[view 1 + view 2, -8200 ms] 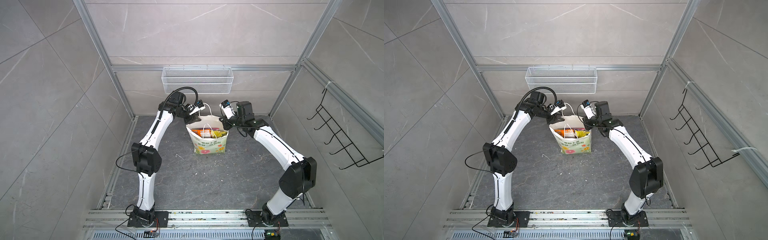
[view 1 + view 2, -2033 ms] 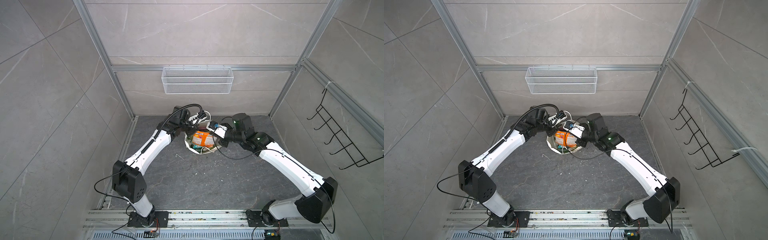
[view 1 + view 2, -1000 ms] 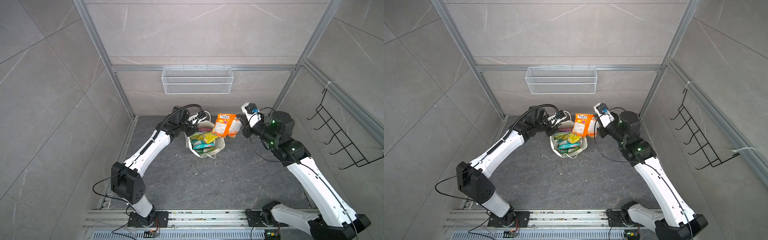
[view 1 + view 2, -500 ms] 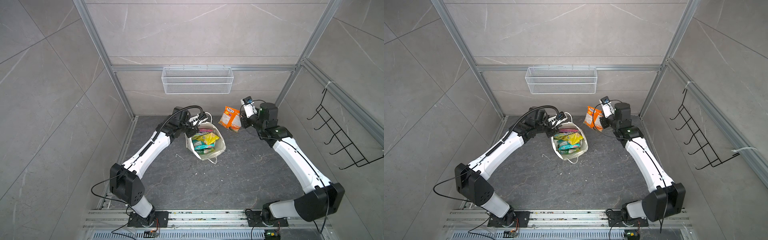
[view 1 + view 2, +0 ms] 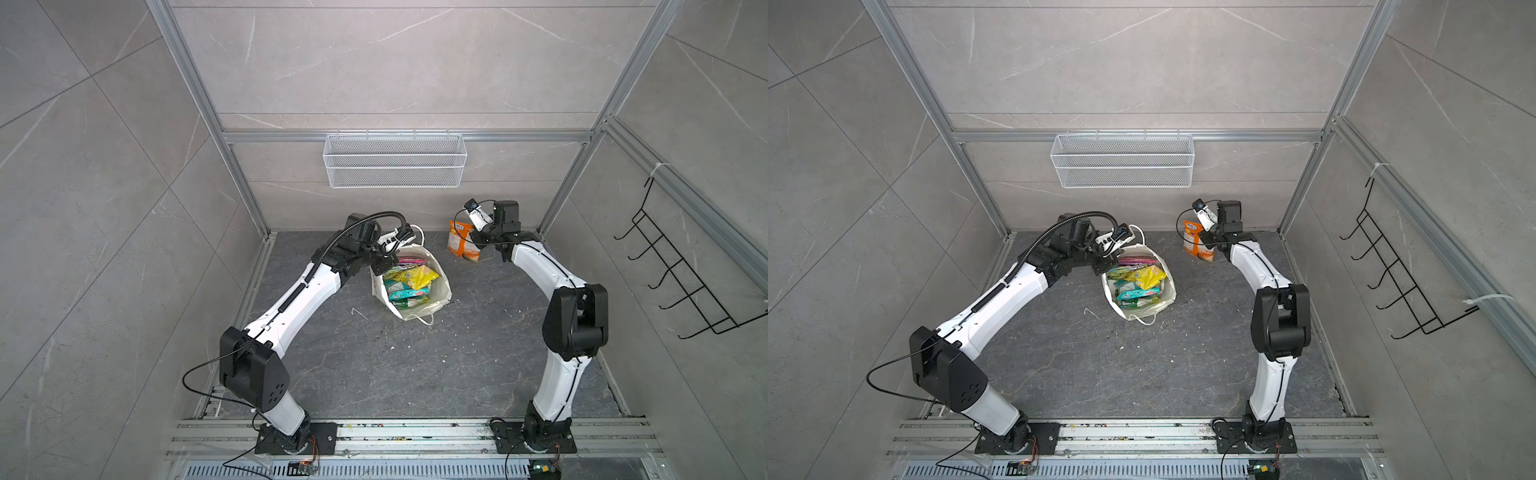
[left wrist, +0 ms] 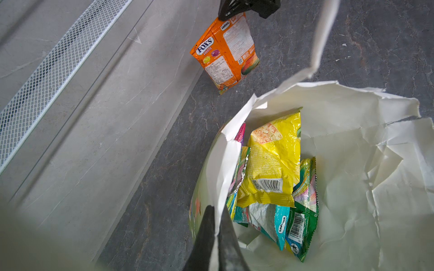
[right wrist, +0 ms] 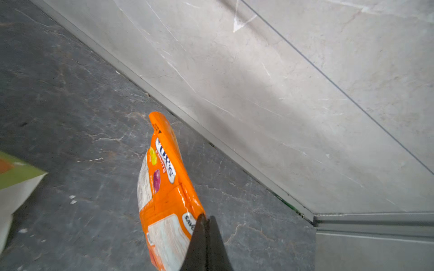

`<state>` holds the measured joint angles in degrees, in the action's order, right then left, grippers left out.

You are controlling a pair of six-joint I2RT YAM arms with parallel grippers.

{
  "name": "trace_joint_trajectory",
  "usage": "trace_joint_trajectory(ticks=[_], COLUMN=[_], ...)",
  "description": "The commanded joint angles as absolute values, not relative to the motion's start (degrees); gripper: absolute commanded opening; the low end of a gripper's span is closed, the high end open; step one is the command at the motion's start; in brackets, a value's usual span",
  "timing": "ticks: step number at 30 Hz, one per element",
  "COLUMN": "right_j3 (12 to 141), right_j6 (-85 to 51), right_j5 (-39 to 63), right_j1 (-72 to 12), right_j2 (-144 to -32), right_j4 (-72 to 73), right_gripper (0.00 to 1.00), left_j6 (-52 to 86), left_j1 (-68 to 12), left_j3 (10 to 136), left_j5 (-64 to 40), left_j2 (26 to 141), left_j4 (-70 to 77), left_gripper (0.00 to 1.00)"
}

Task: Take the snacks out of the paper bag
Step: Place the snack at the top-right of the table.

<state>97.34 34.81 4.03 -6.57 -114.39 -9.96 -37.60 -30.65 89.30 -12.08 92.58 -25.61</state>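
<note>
Top views. Paper bag stands open-mouthed on the dark bench, centre frame, a little below the middle. Left tool sits at the bag's upper-left rim. Loose packets fill the bag, with a yellow packet uppermost. Orange packet is out of the bag, to its upper right near the back wall, hanging from the right tool. Same layout in both top views. White wire basket on the wall above.

Left wrist. Left tool closed, fingers pinching the rim of the paper bag, paper between them. Inside: yellow packet over a teal packet and a green packet. Orange packet, marked "FOX'S FRUITS", hangs well apart from the bag under the right tool.

Right wrist. Right tool closed on one edge of the orange packet. Packet hangs tilted over the bench; cannot tell whether it touches. One corner of the paper bag shows.
</note>
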Motion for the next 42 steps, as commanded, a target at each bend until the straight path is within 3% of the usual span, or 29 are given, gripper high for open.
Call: trace_joint_trajectory(ticks=[1,4,10,12,19,30,32,33,34,37,40,41,42], right_j3=[102.13,97.62,85.83,82.54,75.29,77.54,76.19,75.07,74.32,77.11,77.36,77.15,77.4], right_j6=[41.79,45.93,43.63,41.84,33.05,16.47,9.31,5.05,0.1,-7.76,-15.68,-17.05,-17.54], right_j5=[5.98,10.15,7.63,8.0,7.38,-6.5,-6.48,-4.52,-0.53,14.67,13.92,10.62,5.52], right_j1=[-6.58,-6.79,-6.76,-6.77,-6.77,-6.49,-6.41,-6.37,-6.0,-5.19,-5.55,-6.46,-7.97], right_j2=[-116.69,-116.46,-113.82,-111.8,-105.33,-105.2,-102.81,-101.61,-100.62,-102.84,-105.38,-105.92,-106.42], right_j4=[-3.96,-1.01,3.42,2.67,-3.78,-14.3,-13.19,-12.37,-12.46,-18.05,-19.5,-19.66,-20.24], right_gripper=[0.0,0.0,0.0,0.24,0.25,0.31,0.4,0.75,0.99,0.96,0.84,0.85,0.99], left_j6=[-38.55,-38.41,-38.68,-39.0,-39.13,-39.4,-39.46,-39.46,-39.54,-39.47,-39.24,-39.2,-39.16], left_j1=[-31.28,-31.22,-31.2,-31.21,-31.21,-31.25,-31.24,-31.24,-31.2,-31.23,-31.28,-31.21,-31.21], left_j3=[89.75,89.39,89.37,89.75,90.49,89.3,89.73,89.74,89.7,89.65,89.73,89.69,89.75], left_j5=[-13.92,-13.73,-13.46,-13.41,-13.68,-13.5,-13.46,-13.45,-13.38,-13.32,-13.6,-13.79,-13.74], left_j2=[88.92,89.09,89.9,90.42,91.49,90.96,91.05,91.05,91.04,91.1,91.27,91.44,91.49], left_j4=[-21.57,-21.1,-21.21,-21.31,-21.03,-20.65,-21.18,-21.19,-21.18,-21.19,-21.09,-21.07,-21.09], left_gripper=[0.0,0.0,0.0,0.0,0.0,0.0,0.0,0.0,0.0,0.0,0.0,0.0,0.0])
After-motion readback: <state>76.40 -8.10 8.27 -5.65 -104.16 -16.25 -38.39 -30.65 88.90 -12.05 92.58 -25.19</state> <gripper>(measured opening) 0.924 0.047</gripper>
